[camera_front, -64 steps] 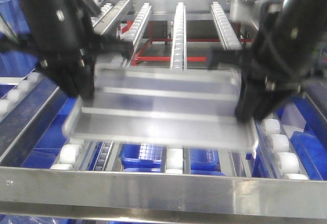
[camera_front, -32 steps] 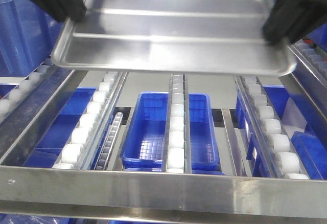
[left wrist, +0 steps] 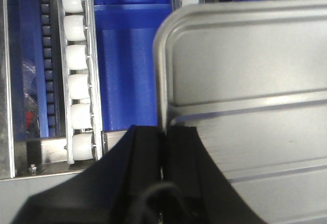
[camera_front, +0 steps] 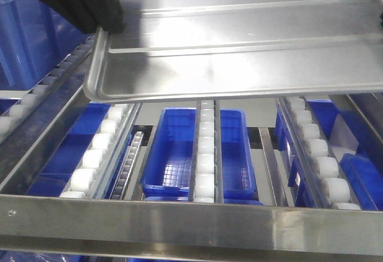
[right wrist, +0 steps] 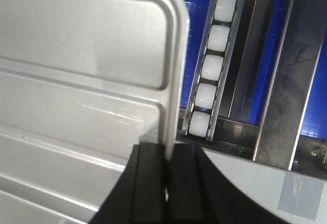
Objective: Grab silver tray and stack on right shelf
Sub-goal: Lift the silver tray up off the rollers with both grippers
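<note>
Tray: the silver tray (right wrist: pixel 87 55) fills the left side.
Gripper: the right gripper (right wrist: pixel 167 155) pinches its edge.
Rollers: white rollers (right wrist: pixel 209 65) line up beside it.

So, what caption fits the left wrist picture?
Left gripper clamps the rim of the silver tray above a roller rack.

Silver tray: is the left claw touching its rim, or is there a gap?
Touching. In the left wrist view, the left claw pinches the rim of the silver tray from both sides, with no gap.
</note>
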Controlling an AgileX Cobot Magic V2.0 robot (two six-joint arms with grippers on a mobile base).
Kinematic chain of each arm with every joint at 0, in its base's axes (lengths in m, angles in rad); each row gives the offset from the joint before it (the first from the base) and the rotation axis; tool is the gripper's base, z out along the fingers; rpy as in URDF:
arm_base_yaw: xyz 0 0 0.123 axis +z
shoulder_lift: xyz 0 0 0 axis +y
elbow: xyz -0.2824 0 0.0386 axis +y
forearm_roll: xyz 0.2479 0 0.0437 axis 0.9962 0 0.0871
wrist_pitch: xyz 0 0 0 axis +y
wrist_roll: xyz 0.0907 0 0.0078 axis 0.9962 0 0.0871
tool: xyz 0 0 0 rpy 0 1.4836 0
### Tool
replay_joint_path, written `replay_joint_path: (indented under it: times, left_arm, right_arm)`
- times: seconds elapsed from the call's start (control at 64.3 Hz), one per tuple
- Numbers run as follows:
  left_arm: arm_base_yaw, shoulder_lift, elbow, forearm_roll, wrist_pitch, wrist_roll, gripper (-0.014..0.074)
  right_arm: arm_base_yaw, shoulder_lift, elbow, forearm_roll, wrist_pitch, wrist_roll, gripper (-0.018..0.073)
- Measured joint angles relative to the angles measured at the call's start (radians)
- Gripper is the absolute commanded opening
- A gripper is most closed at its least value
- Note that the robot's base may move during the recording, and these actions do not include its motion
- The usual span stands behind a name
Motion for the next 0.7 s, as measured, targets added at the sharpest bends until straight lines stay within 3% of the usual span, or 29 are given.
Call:
replay_joint_path:
  times: [0.295, 0.7]
  left_arm:
    - [0.0, 0.0, 0.0, 0.048, -0.002, -0.004, -0.0099]
    - [0.0, 0.0, 0.0, 0.05, 0.019, -0.011, -0.0099]
  right_arm:
    - [0.002, 0.0, 0.008, 0.002, -0.032, 0.006, 0.0066]
    - [0.002, 0.0, 0.008, 0.015, -0.036, 0.006, 0.0066]
